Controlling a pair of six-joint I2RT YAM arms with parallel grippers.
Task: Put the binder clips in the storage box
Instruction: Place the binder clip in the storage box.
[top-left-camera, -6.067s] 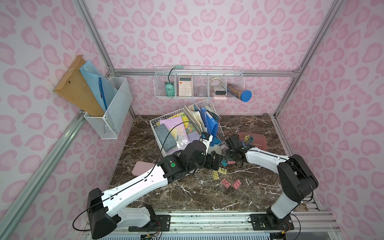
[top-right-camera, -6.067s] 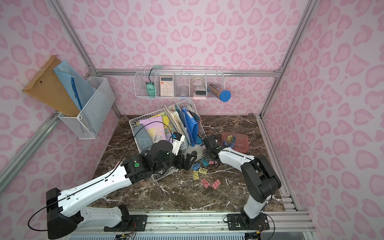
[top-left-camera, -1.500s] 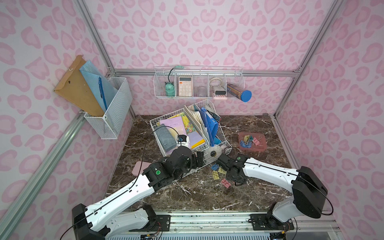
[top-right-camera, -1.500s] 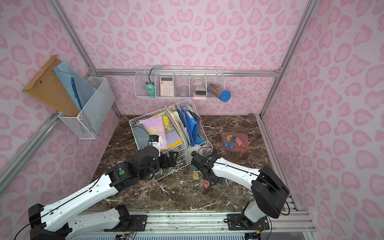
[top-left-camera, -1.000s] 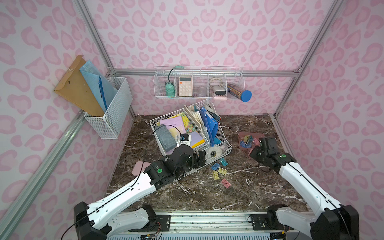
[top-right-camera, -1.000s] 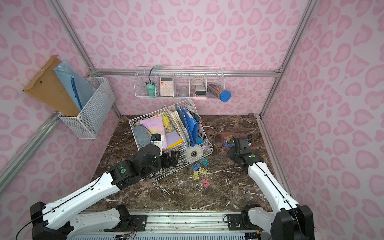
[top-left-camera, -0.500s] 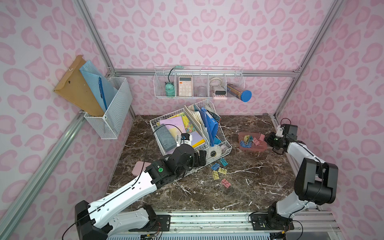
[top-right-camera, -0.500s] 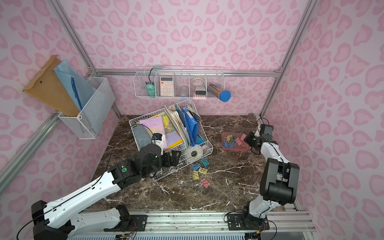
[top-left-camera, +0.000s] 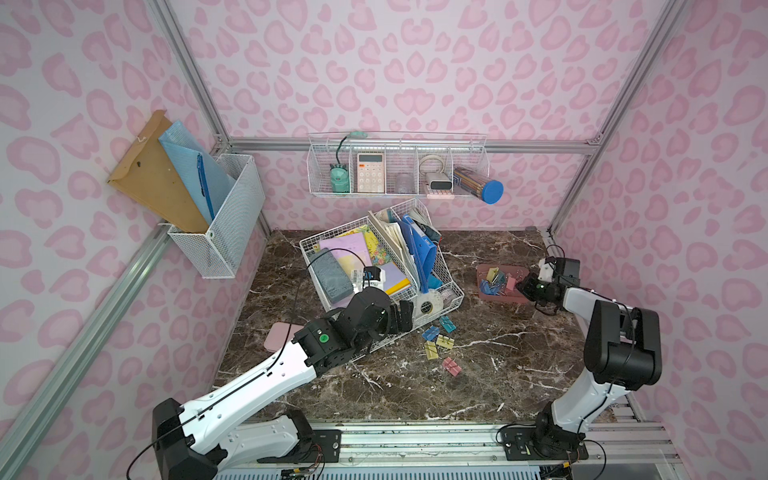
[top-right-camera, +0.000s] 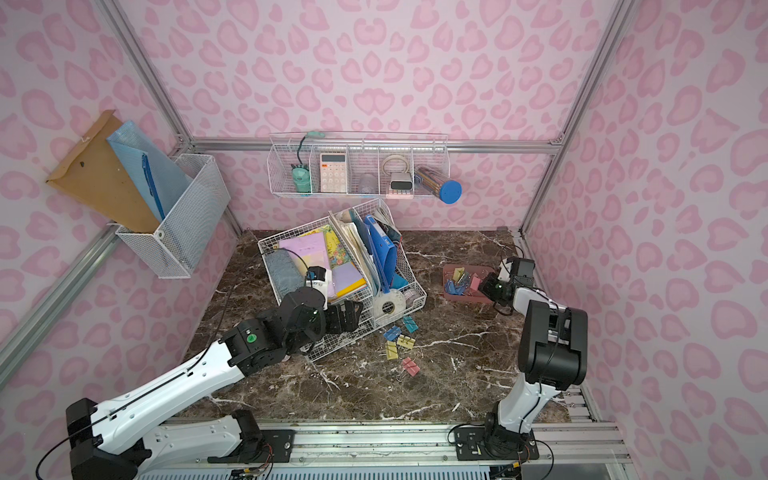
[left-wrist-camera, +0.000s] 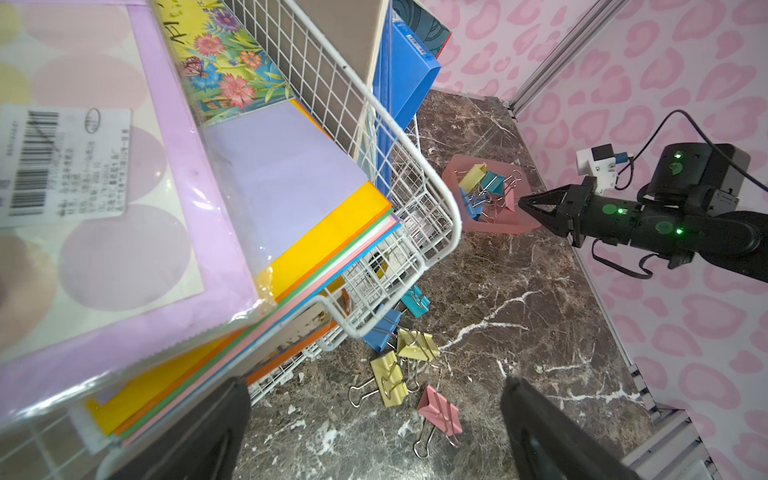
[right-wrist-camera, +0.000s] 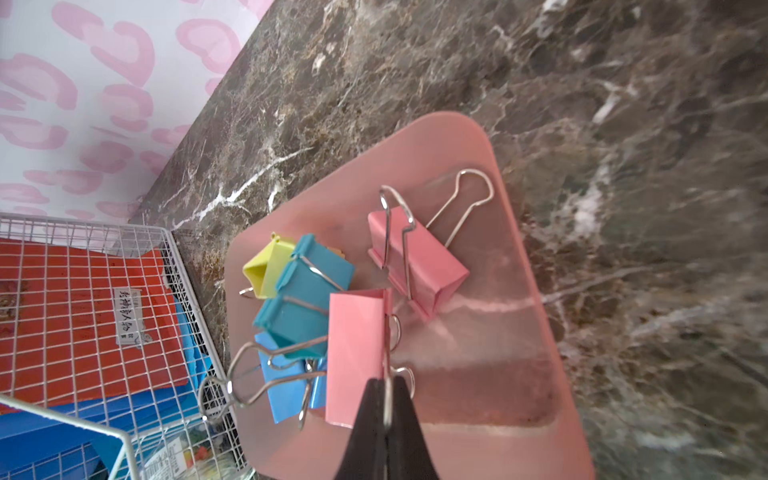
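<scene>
The marbled counter (top-left-camera: 498, 374) carries everything. The white wire organiser (top-left-camera: 332, 245) stands well away from the right end effector (right-wrist-camera: 384, 399) and close beside the left end effector (top-left-camera: 405, 318).

The storage box (right-wrist-camera: 478, 374) lies directly beneath the right end effector's tips, with its bare floor spreading out ahead of them. That end effector is pinched fully closed on the thin wire handle (right-wrist-camera: 387, 345) of a pink clip (right-wrist-camera: 355, 353). The clip's body hangs just ahead of the tips, inside the box's rim. I cannot tell whether it touches the floor.

The step in hand looks like the release. To do it well:
- Keep the tips low and inside the rim, so the clip settles rather than bounces out.
- Let go over the bare patch, on the side of the tips away from the heap of clips already in the box (right-wrist-camera: 307, 291). Their wire loops would likely snag a new handle.
- Part the tips enough to free the wire cleanly, then back straight out along the handle's line so nothing gets dragged over the low rim.

The left end effector is spread wide and holds nothing. Five loose clips (left-wrist-camera: 388, 382) lie on the counter just beyond its fingers, and by my reckoning they are still to be fetched.
</scene>
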